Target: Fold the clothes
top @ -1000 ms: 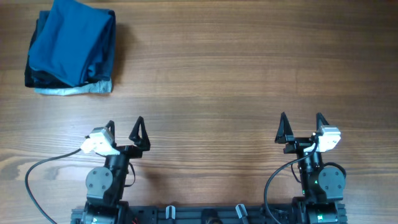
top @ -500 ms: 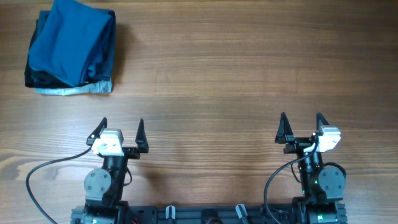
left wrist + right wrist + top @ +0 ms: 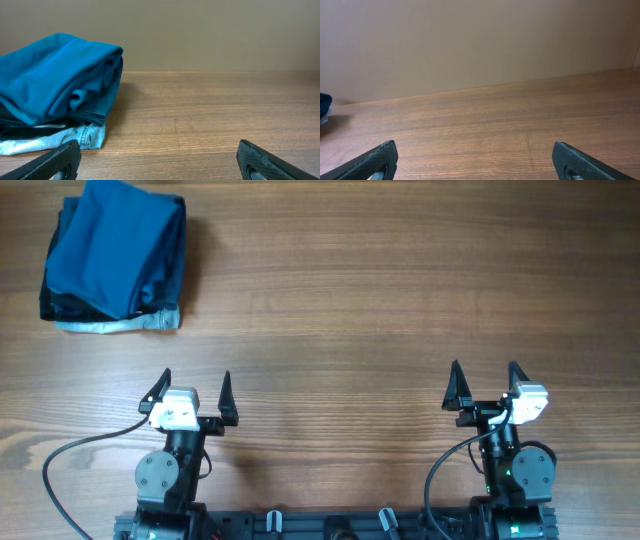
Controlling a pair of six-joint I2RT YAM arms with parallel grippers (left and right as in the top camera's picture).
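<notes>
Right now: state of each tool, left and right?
Left tool: open, holding nothing.
Right tool: open, holding nothing.

A: What stands in the way on the worktop (image 3: 400,300)?
B: Only the stack (image 3: 110,320) in the far left corner, shirt (image 3: 118,242) on top, well ahead of the left end effector (image 3: 194,384).
A: And the right end effector (image 3: 485,374)?
B: Bare wood ahead of it, to both sides, and all across the middle between the two.
</notes>
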